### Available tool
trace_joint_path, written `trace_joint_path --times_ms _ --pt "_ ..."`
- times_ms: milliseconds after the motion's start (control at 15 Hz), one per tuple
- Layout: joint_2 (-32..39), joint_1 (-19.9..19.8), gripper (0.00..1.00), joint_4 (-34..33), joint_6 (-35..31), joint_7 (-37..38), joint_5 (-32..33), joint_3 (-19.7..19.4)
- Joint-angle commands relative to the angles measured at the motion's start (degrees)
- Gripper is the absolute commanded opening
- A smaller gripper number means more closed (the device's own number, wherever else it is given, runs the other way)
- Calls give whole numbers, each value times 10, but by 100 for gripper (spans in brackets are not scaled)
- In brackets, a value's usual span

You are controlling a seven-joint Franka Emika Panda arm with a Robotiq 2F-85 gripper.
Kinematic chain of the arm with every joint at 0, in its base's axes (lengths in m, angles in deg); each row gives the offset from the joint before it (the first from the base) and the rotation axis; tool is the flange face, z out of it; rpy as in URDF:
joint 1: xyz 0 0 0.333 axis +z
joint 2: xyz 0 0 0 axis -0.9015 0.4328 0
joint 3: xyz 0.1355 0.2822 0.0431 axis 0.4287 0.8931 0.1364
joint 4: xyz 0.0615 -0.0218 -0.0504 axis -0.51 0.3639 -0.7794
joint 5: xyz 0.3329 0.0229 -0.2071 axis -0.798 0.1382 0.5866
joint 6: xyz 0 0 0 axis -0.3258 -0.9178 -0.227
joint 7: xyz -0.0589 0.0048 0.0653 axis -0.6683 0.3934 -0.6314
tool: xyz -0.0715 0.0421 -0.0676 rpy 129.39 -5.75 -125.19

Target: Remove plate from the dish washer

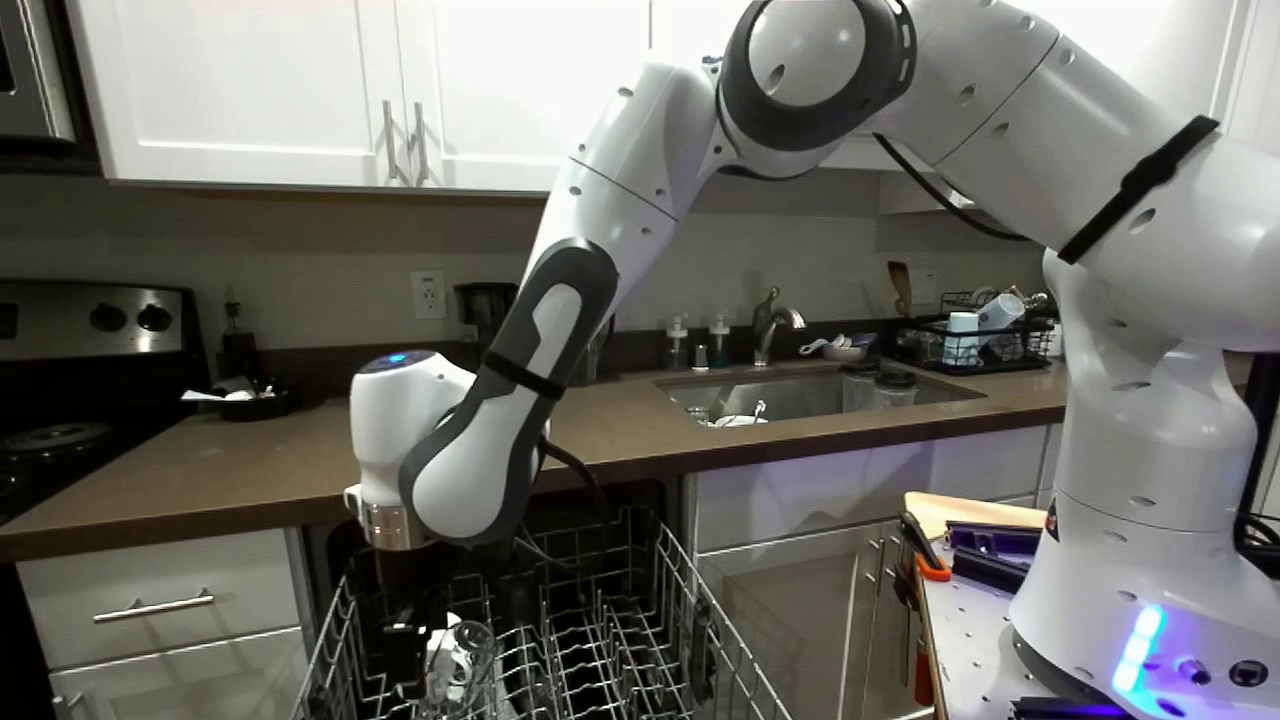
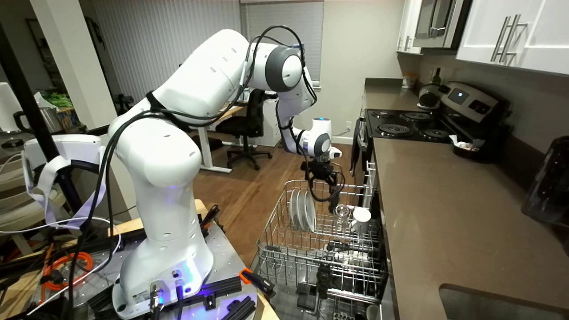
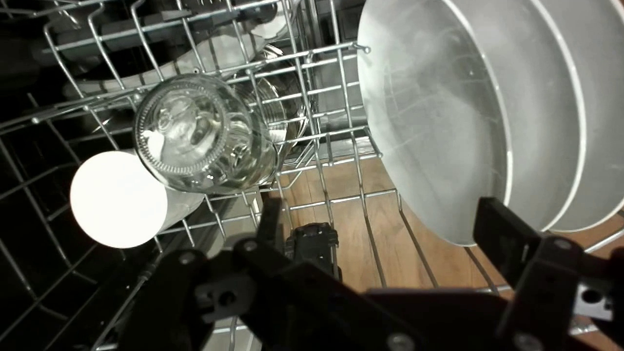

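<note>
- Hangs low over the pulled-out rack [image 1: 620, 650] of the dish washer [image 1: 645, 500], with the claw [image 3: 382, 229] pointing down and spread wide.
- Has hold of nothing; leaves rack wires, wooden floor [image 3: 348, 258] and part of a white plate [image 3: 434, 136] in sight through the gap between the fingers [image 3: 504, 234].
- Overlaps the lower edges of the white plates [image 3: 541, 122] with the plate-side finger in the wrist view; cannot tell touching from hanging just above them.
- Sits near the clear glass [image 3: 204, 131] in the rack with the opposite finger; again, cannot tell contact from a small clearance.
- Carries the white plates, at least three in number, at the rack's side away from the counter [image 2: 426, 191], on edge in the tines, one behind another; has them all in place, unlifted.
- Holds the clear glass and a white cup [image 3: 119, 200] at the rack's counter side, both bottom up, near each other.
- Reaches to a spot above the rack with the white arm [image 1: 635, 145], bent high, from a base [image 2: 149, 271] lit blue, off to the side of the rack.
- Shows, along the same counter, a sink [image 1: 780, 385] past the rack on the base's side and a stove [image 2: 402, 122] past the rack on the opposite side.
</note>
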Motion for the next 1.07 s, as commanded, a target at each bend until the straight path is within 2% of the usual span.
trace_joint_path --times_ms 0,533,733,1000 --pt "-1 0 100 -2 1 -3 -3 -2" --pt "18 -12 100 -20 15 -43 -13 44" --pt "33 9 100 -31 29 -34 5 24" --pt "58 6 100 -41 15 -51 9 22"
